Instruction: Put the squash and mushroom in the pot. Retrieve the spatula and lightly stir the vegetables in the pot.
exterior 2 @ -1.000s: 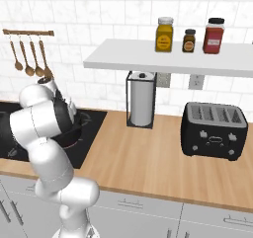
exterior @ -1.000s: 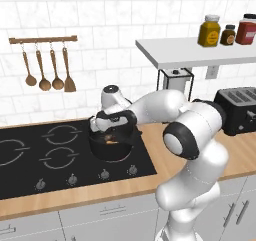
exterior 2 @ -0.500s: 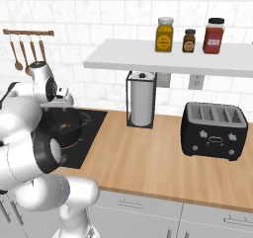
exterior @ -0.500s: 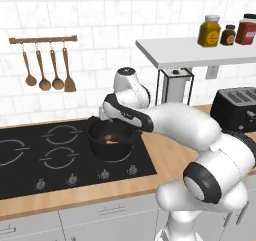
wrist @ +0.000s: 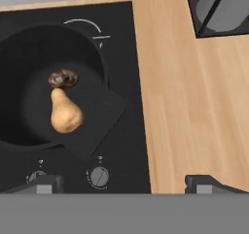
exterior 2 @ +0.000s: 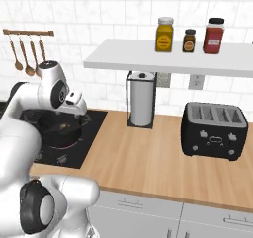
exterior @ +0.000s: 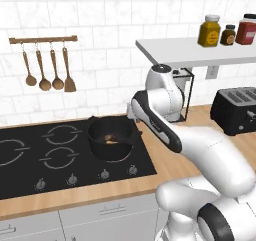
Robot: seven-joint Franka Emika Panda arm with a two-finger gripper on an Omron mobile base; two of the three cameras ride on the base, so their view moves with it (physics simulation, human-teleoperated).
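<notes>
I see my hand [wrist: 124, 184] with fingers wide apart, empty, while the tan pear-shaped squash [wrist: 64, 113] and brown mushroom [wrist: 63, 77] lie at left inside the round black pot [wrist: 14, 48].

Matt black pot [wrist: 29, 58], glossy black cooktop [wrist: 121, 145], smooth wooden counter [wrist: 194, 107]

You have the deep black round pot [exterior: 110, 139] on the black glass cooktop [exterior: 30, 160], at its right-hand burner; inside it the tan pear-shaped squash [wrist: 64, 113] lies touching the brown mushroom [wrist: 63, 77] at its twelve o'clock; the wire-framed paper-towel holder [exterior 2: 142, 100] stands at the pot's two o'clock; the black toaster [exterior 2: 214, 131] sits further right.
</notes>
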